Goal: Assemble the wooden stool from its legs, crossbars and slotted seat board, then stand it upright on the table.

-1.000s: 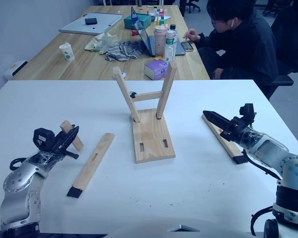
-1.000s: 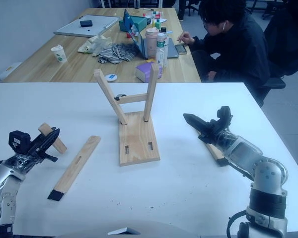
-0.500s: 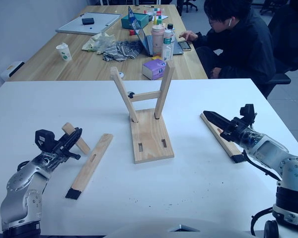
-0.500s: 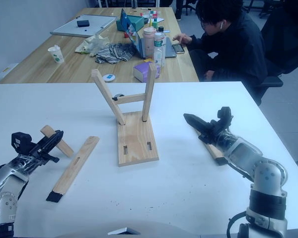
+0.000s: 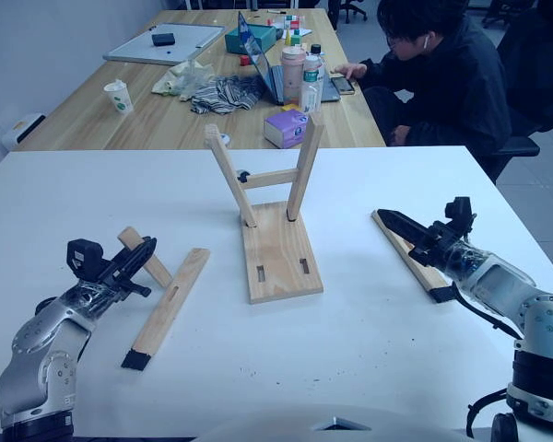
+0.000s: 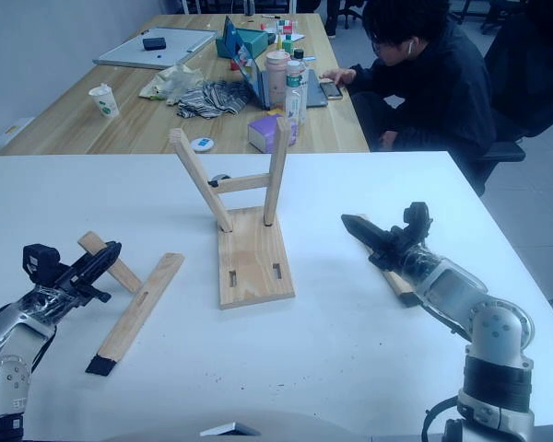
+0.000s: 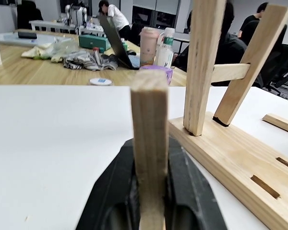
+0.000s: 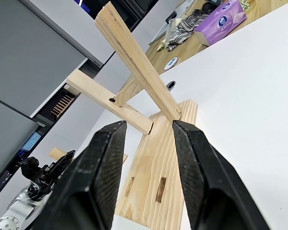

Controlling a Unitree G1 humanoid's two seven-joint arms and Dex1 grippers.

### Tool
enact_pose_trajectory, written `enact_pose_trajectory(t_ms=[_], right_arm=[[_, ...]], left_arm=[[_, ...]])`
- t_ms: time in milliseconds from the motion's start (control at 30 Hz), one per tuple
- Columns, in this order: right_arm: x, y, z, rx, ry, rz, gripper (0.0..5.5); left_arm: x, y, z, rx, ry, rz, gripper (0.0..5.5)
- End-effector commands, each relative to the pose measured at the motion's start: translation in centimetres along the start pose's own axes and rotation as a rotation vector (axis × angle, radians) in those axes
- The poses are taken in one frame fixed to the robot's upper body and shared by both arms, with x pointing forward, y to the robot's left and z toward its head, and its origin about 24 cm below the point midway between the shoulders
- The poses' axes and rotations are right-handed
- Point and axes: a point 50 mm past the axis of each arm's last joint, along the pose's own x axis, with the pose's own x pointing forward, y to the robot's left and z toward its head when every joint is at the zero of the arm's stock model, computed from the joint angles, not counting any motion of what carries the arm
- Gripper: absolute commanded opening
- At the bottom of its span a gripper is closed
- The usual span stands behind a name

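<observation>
Pinching seen at lower left: left gripper (image 5: 138, 262) pressed onto short crossbar (image 5: 161, 273), wood upright betw. fingers (image 7: 182, 187) in wrist view. Just right of it, loose leg (image 5: 166, 308) flat on table (image 5: 350, 350). At centre, seat board (image 5: 281, 250) lying flat w/ standing legs (image 5: 304, 170) fitted, two slots free at near end. At right, right gripper (image 5: 387, 221) spread above second loose leg (image 5: 429, 279); contact unclear. Probably next: keep pinch firm, lift crossbar clear, align w/ leg hole before pushing, avoid bumping standing legs. Vs. 1 s ago: crossbar & left gripper slightly nearer loose leg; right side approx. same.
</observation>
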Motion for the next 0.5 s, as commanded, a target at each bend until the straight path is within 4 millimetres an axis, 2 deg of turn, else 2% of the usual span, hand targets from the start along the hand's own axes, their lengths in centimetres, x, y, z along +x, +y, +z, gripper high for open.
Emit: enact_pose_trajectory(t_ms=[33, 267, 500], right_arm=[[-0.07, 0.19, -0.30, 0.008, -0.019, -0.004, 1.76], [0.06, 0.09, -0.26, 0.008, -0.021, -0.006, 1.76], [0.54, 0.05, 0.04, -0.001, -0.002, 0.006, 1.76]], left_arm=[[0.32, 0.36, 0.52, 0.026, 0.010, -0.017, 0.38], [0.47, 0.38, 0.41, 0.021, 0.033, -0.052, 0.38], [-0.32, 0.10, 0.31, 0.029, 0.015, -0.073, 0.38]])
